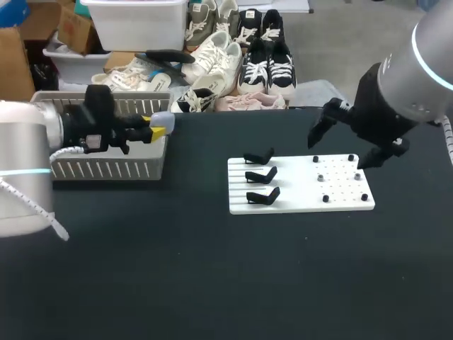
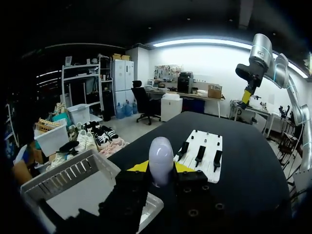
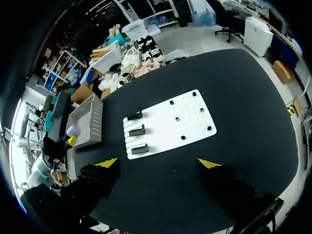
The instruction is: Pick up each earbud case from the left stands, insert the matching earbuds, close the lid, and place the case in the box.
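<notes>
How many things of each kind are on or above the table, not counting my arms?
earbud case: 1
black stands: 3
pegs: 6
white board: 1
box: 1
Total: 12

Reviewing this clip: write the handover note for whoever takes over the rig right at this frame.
Left gripper: shut on the earbud case, whose lid looks closed, held at the rim of the box on the side toward the board.
Right gripper: open, empty, above the white board.
Done: all three stands are empty.
Left: lower the case into the box and release. No other case shows in the visible part of the box. The dark bits on the board are small pegs.
</notes>
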### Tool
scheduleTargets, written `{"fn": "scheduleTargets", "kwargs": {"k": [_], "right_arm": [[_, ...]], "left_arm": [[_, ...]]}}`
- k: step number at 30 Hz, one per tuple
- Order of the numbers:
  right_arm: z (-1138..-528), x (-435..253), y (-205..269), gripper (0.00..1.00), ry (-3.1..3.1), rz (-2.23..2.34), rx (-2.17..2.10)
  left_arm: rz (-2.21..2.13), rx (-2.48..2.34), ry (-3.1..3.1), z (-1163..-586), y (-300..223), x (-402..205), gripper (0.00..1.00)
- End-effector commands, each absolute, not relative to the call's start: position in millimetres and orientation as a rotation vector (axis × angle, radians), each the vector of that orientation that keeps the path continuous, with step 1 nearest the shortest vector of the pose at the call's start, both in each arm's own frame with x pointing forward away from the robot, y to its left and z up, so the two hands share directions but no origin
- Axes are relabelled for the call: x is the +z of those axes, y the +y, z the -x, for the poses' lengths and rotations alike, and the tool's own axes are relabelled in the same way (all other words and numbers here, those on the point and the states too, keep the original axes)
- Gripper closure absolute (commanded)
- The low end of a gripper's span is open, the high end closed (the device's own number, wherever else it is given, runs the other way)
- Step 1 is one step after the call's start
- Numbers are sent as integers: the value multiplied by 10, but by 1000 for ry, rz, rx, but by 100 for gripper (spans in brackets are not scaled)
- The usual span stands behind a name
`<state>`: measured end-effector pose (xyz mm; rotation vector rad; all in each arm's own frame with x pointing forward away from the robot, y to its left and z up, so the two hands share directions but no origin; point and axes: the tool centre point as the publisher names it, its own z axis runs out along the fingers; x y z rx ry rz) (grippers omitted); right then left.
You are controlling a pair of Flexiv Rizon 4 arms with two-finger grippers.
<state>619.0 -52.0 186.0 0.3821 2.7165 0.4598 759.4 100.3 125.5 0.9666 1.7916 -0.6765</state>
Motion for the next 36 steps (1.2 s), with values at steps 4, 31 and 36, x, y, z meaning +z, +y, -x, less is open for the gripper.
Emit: {"fn": "scheduleTargets", "kwargs": {"k": [4,31,36], "right_arm": [[-6149,1849,-526,0,2667,-394,446],[-6149,1849,-526,0,2667,-394,446],[-6149,1849,-526,0,2667,-394,446]], "left_arm": [[-916,-603,1884,-7819,1165,1102,100],[-807,-525,2039,-7906,1922,1022,0],[-825,-550,1980,-7786,1918,1108,0]]}}
